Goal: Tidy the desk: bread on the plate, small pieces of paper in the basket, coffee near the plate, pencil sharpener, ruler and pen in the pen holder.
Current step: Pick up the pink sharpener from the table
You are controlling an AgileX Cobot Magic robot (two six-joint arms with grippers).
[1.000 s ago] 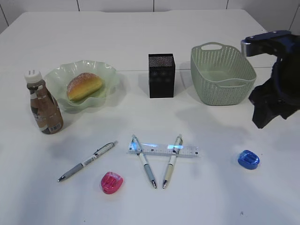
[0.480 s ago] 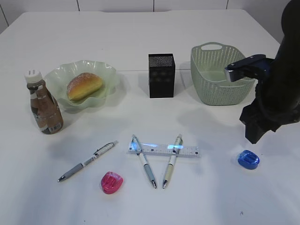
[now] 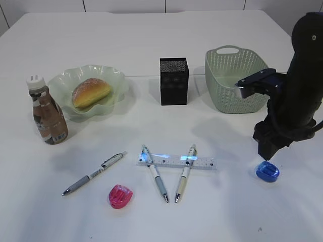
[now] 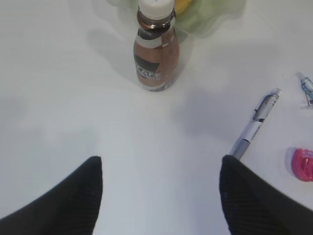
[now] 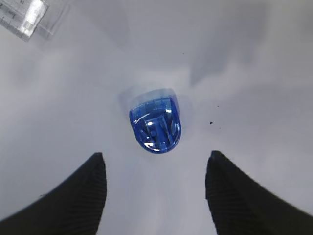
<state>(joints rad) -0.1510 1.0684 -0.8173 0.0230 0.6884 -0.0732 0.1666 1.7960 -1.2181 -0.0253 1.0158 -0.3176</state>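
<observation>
A blue pencil sharpener (image 3: 267,172) lies on the desk (image 3: 151,40) at the right, and my right gripper (image 3: 266,149) hangs open just above it. In the right wrist view the sharpener (image 5: 155,122) sits just ahead of the open, empty gripper (image 5: 156,156). A pink pencil sharpener (image 3: 120,196), a clear ruler (image 3: 176,161) and three pens (image 3: 93,174) lie along the front. The bread (image 3: 91,92) rests on the plate (image 3: 116,75), with the coffee (image 3: 48,113) beside it. My left gripper (image 4: 160,164) is open above bare desk, short of the coffee (image 4: 155,54). No small pieces of paper show.
The black pen holder (image 3: 174,80) stands at mid-back and the green basket (image 3: 239,78) to its right, close behind my right arm. The ruler lies across two of the pens (image 3: 155,174). The third pen (image 4: 254,125) lies right of my left gripper.
My right arm has swung left and come down from the right edge to just above the blue pencil sharpener. Nothing on the desk has moved.
</observation>
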